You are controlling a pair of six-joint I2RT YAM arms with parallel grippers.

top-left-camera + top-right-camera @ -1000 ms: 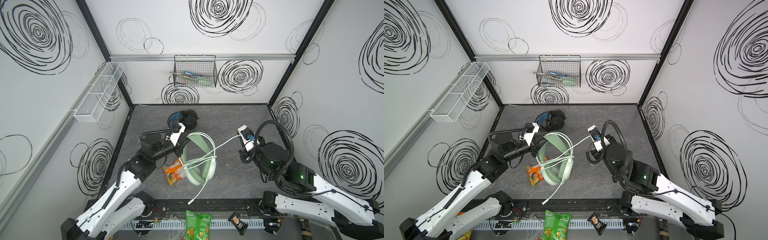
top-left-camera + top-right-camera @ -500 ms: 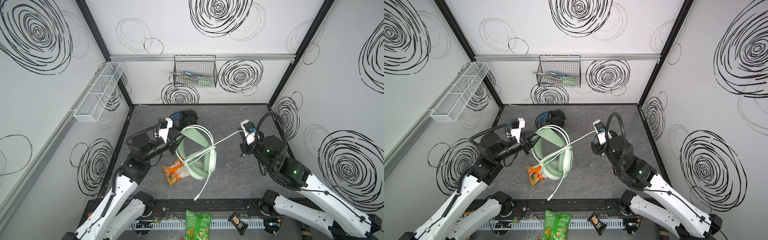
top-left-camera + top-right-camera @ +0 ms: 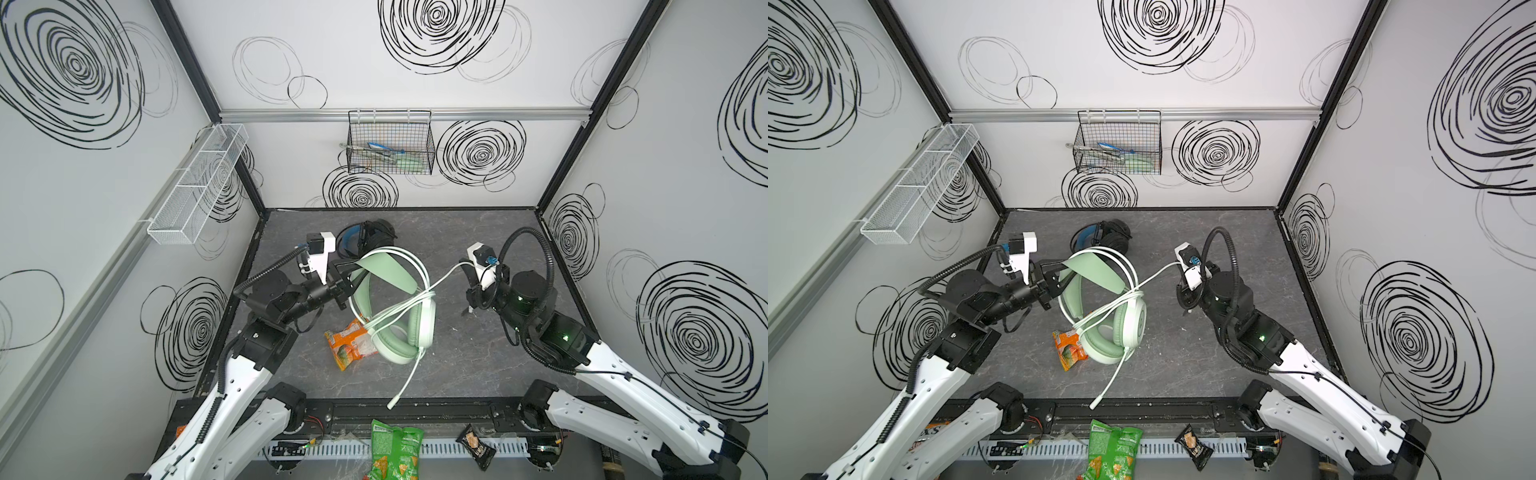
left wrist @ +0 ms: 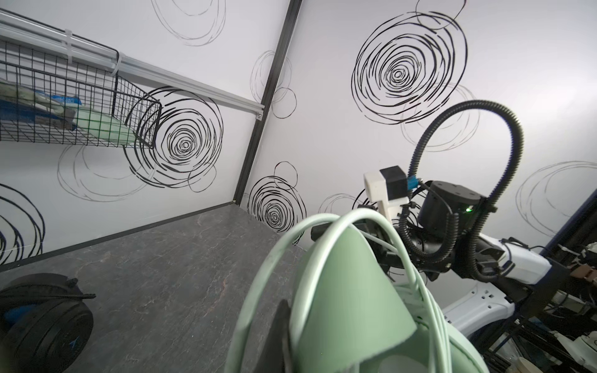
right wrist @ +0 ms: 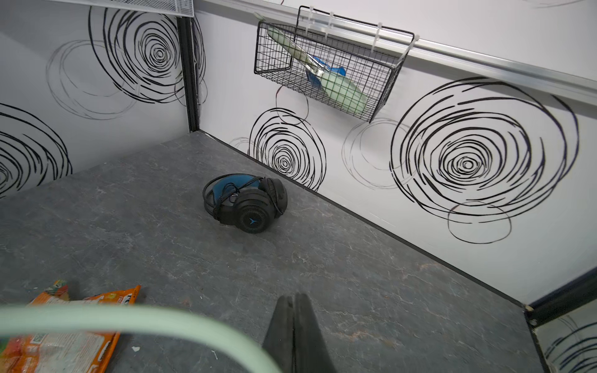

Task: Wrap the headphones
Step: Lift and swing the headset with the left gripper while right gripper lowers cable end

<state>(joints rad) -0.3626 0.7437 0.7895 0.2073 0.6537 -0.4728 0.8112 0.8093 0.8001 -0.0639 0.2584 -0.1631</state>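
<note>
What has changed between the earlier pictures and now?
The left gripper, shut on the mint-green headset at its headband, drew back to the left and lifted it more upright. The right gripper, shut on the whitish cable, shifted slightly to the left and down. The black headset and the orange snack pack stayed put.

Mint-green headset (image 3: 415, 328), black-and-blue headset (image 5: 248, 206) — grey marbled table (image 3: 457, 232).

Just beside the jaws of the right gripper (image 5: 293, 298), the whitish cable (image 5: 129, 319) is blurred; their meeting point is cut off
</note>
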